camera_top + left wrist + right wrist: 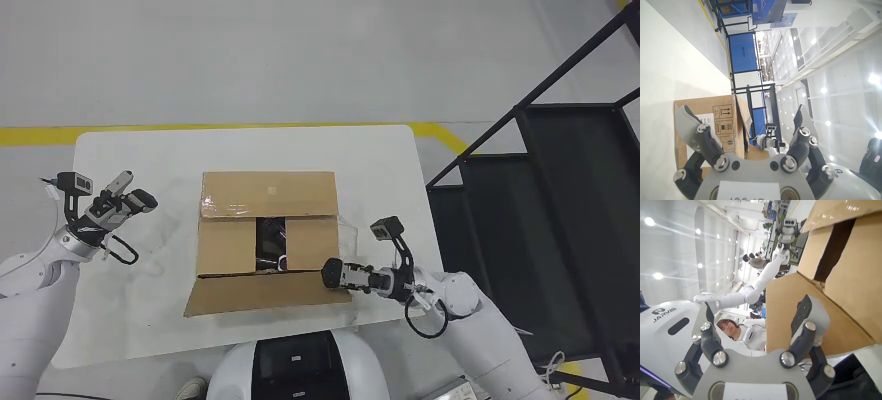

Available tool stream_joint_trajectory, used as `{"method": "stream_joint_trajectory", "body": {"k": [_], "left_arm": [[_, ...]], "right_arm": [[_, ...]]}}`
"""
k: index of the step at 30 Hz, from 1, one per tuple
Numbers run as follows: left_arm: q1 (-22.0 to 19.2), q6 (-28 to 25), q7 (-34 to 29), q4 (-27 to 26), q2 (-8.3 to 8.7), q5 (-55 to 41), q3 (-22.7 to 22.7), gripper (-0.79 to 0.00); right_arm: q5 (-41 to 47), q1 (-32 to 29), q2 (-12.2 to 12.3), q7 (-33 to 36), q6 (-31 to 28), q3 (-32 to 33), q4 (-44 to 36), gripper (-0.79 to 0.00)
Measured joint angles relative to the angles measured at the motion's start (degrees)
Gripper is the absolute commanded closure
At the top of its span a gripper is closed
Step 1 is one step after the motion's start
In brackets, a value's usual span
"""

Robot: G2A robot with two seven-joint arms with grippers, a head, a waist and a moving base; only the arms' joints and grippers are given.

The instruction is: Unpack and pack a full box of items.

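Left end effector (133, 192) is hovering over the desk (380, 160), beside the box (265, 205) but apart from it. The right end effector (332, 273) is sitting at the box's outfolded flap (250, 293), and dark items (270, 240) are lying inside the box. From the left wrist, its fingers (685, 117) are standing apart, facing the box's side. From the right wrist, its fingers (804, 311) are gaping with the flap's edge between them.

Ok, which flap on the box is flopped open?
The long near flap, by the robot's body, beside the right tool. It sticks out past the box, while the far flap and two side flaps lie folded over the top.
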Motion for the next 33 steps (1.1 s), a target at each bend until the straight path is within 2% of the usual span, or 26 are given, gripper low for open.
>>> {"method": "stream_joint_trajectory", "body": {"k": [5,10,14,19,23,26,33], "left_arm": [[0.0,0.0,0.0,0.0,0.0,0.0,0.0,-0.785],[0.0,0.0,0.0,0.0,0.0,0.0,0.0,-0.785],[0.0,0.0,0.0,0.0,0.0,0.0,0.0,-0.785],[0.0,0.0,0.0,0.0,0.0,0.0,0.0,-0.785],[0.0,0.0,0.0,0.0,0.0,0.0,0.0,-0.785],[0.0,0.0,0.0,0.0,0.0,0.0,0.0,-0.785],[0.0,0.0,0.0,0.0,0.0,0.0,0.0,-0.785]], "right_arm": [[-7.1,-3.8,0.6,2.1,0.8,-1.0,-4.5,-0.785],[-15.2,-5.4,0.9,0.5,2.4,-3.0,-5.7,-0.785],[-25.2,-5.1,0.5,-7.1,6.2,-5.7,-5.3,-0.785],[-33.2,-4.0,0.0,-14.2,8.6,-8.5,-4.4,-0.785],[-42.5,-4.1,-0.6,-26.1,9.7,-10.5,-3.6,-0.785],[-47.7,-4.1,-0.9,-31.8,10.6,-12.0,-3.1,-0.785],[-54.4,-3.4,-1.1,-35.2,13.5,-14.2,-3.9,-0.785]]}}
